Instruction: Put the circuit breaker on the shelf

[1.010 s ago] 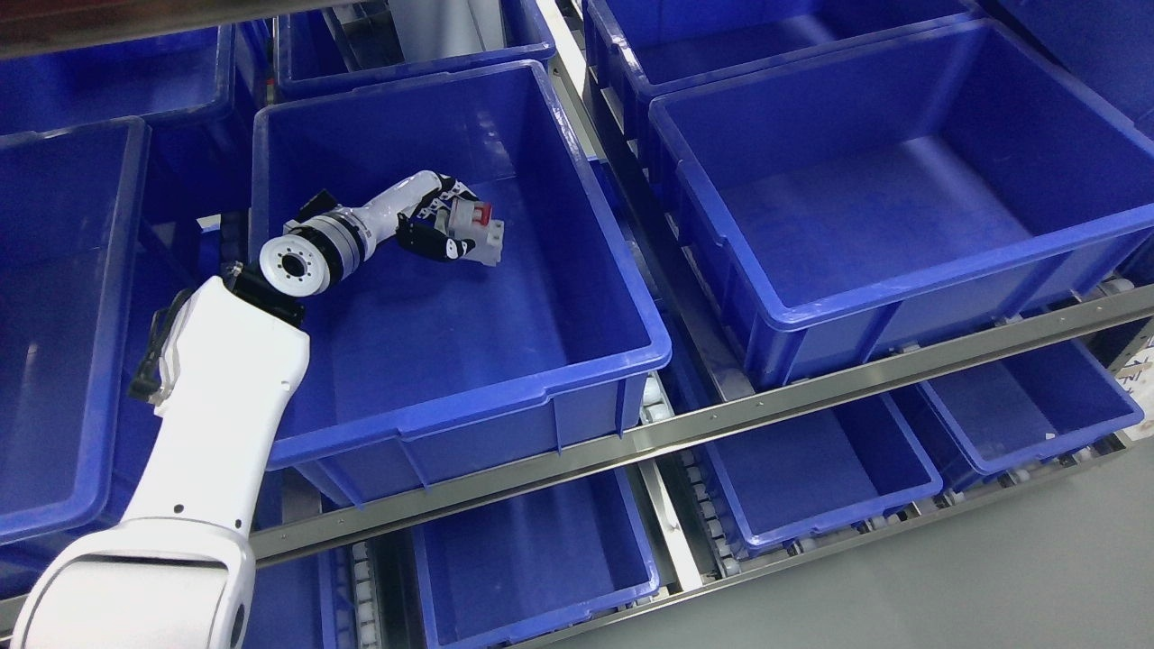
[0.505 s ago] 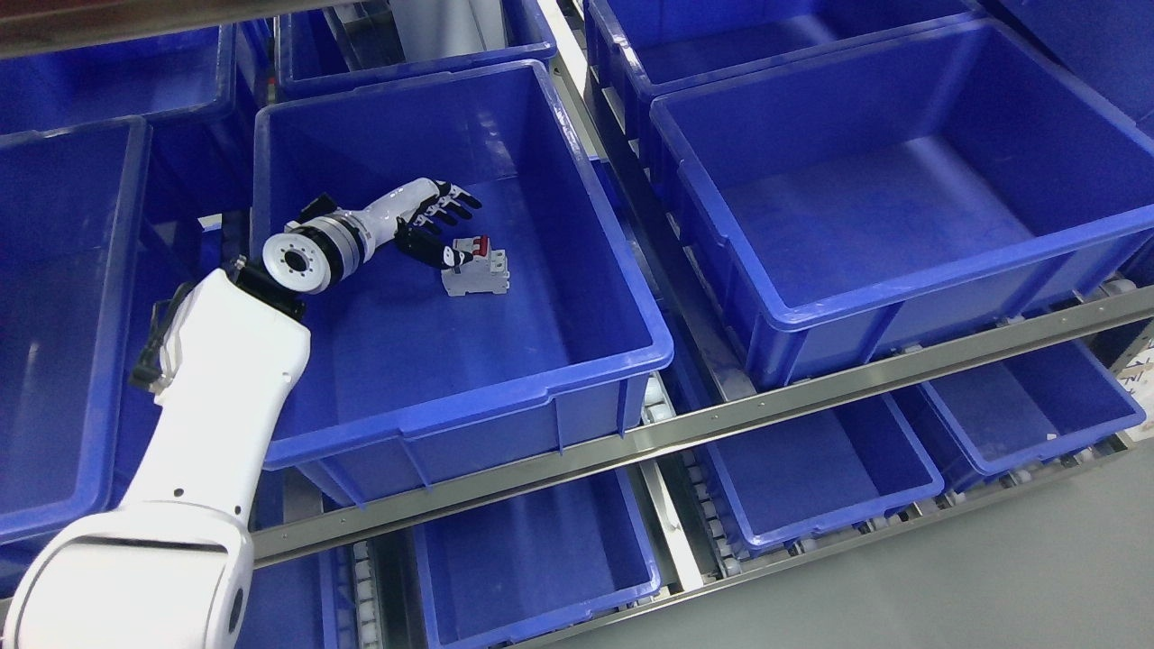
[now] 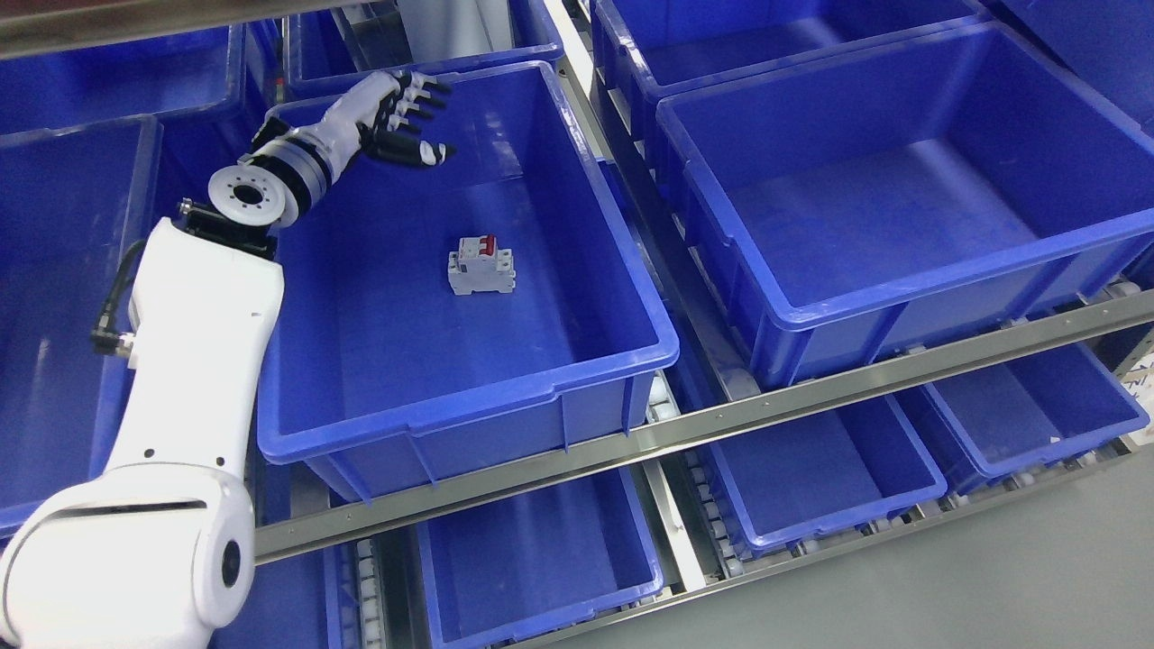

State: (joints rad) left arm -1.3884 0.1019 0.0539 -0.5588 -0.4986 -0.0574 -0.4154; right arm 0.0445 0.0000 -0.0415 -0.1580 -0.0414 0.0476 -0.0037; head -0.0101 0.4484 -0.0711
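Observation:
A small white circuit breaker [image 3: 481,265] with a red switch lies on the floor of the middle blue bin [image 3: 469,410], nothing touching it. My left hand [image 3: 410,119] hovers open above the bin's back left corner, black fingers spread, well up and left of the breaker. Its white arm comes in from the lower left, over the bin's left wall. My right arm does not show.
More blue bins stand all round: one at the left [image 3: 54,297], a large one at the right [image 3: 902,207], others behind and on the lower shelf level. A metal shelf rail [image 3: 721,419] runs along the front. Grey floor lies at the lower right.
My left hand let go of the breaker, which now lies on the bin floor. The hand has opened and lifted up and back toward the bin's far left corner.

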